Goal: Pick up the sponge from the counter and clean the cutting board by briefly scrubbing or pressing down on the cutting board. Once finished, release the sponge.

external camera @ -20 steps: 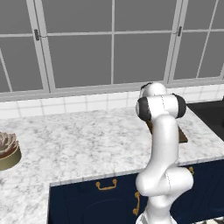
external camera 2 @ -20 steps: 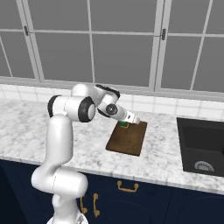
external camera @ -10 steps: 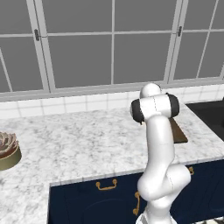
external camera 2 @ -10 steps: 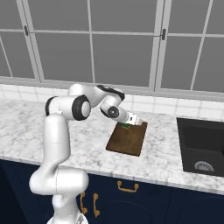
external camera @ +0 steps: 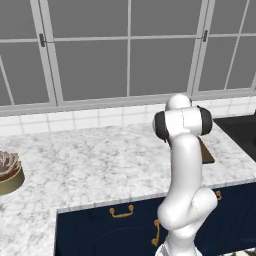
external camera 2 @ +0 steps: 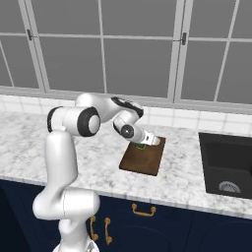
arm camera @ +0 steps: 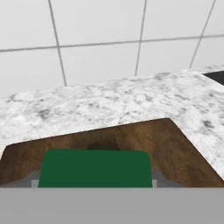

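The dark brown cutting board [external camera 2: 145, 160] lies on the white marbled counter [external camera 2: 98, 152], under the window. My gripper [external camera 2: 149, 141] is low over the board's far end, shut on the green-topped sponge [external camera 2: 141, 146], which sits at the board's surface. Seen from the hand, the sponge [arm camera: 94, 168] spans the gap between my fingers, with the gripper [arm camera: 94, 183] closed around its sides. The cutting board [arm camera: 179, 148] spreads beneath and the counter [arm camera: 109, 105] runs on to the tiled wall. From the left base, my arm hides all but a sliver of the cutting board [external camera: 207, 153].
A black sink [external camera 2: 227, 162] is sunk into the counter right of the board, also seen as the dark sink [external camera: 240, 131]. A potted plant in a bowl [external camera: 7, 172] stands at the far left. A white tiled wall [arm camera: 109, 39] and windows close the back.
My upper arm and elbow have swung round, and the gripper with the sponge has sunk slightly toward the board's far end. The board has stayed put.
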### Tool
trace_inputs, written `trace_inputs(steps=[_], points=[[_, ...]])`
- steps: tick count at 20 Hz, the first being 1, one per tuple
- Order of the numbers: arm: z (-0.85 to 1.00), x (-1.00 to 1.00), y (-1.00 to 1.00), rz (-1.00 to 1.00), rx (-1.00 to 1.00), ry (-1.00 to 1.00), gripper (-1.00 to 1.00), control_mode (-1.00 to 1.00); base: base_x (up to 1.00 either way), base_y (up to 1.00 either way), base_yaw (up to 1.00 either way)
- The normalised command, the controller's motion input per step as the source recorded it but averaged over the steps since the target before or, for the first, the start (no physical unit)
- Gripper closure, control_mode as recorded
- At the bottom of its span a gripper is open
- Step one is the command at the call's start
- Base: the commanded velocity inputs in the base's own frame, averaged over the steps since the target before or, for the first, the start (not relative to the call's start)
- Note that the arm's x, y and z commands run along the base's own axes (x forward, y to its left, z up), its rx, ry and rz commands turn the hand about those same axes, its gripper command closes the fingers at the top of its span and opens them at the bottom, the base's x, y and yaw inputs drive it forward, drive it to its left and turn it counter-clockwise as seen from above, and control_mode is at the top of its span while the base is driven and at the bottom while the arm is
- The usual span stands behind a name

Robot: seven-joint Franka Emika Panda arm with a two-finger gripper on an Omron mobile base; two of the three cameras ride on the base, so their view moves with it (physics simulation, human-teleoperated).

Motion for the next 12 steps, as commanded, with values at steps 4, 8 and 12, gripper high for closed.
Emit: trace_inputs(steps=[4,8,12], points=[[-0.22,-0.82,-0.32,0.13,0.00,0.25,1.00,-1.00,0.00,0.00,0.00],[-0.54,-0.98,-0.43,0.16,0.00,0.14,1.00,-1.00,0.00,0.00,0.00],[-0.71,-1.00,-0.53,0.17,0.00,0.02,1.00,-1.00,0.00,0.00,0.00]])
